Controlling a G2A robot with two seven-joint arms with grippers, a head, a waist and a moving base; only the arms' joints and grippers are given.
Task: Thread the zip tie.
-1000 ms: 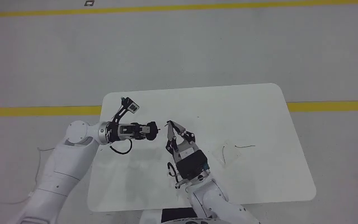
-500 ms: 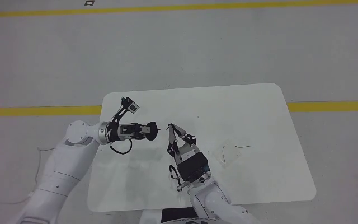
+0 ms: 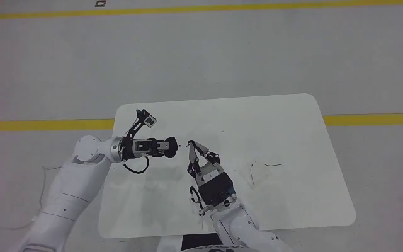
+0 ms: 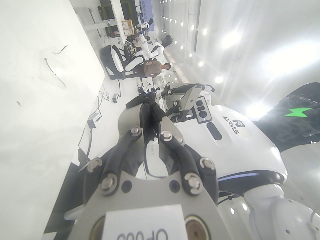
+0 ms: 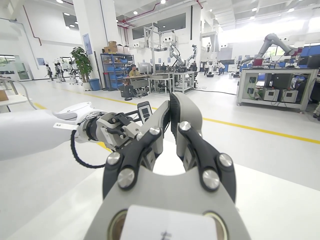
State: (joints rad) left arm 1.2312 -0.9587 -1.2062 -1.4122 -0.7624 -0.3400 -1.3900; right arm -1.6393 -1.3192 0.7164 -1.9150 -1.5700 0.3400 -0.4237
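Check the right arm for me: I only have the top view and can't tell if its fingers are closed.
Observer: Its wrist view shows the fingers of the right gripper pressed together at the tips.
Operator: Holding anything?
Observer: A thin dark strand, likely the zip tie, sticks out past the tips.
Operator: And the left?
Observer: In its own wrist view, the fingers of the left gripper are shut too.

This is a big robotics lab hall, with yellow floor lines [image 5: 250, 127], shelves of blue bins [image 5: 113, 72], workbenches [image 5: 275, 86] and other robot arms [image 5: 277, 41].
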